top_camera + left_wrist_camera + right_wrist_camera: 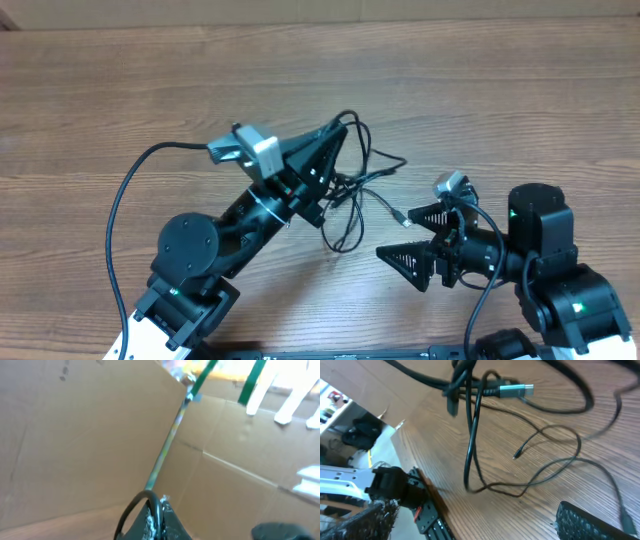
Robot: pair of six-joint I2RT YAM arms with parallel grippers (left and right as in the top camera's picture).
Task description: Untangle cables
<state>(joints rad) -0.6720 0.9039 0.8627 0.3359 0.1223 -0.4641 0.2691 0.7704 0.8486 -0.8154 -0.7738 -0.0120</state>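
Left gripper (338,130), jaws closed, pinches a loop of the cables (360,180) at its fingertips and holds it above the wooden table (500,90). The other strands trail down into loose, crossed loops above the wood between the two arms. Right gripper (408,240), jaws spread wide and empty, sits near a metal-tipped plug (400,214) hanging above the table.

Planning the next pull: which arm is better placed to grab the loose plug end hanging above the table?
Right. The right gripper is open beside the plug end; the left gripper is shut on the cables, holding them raised.
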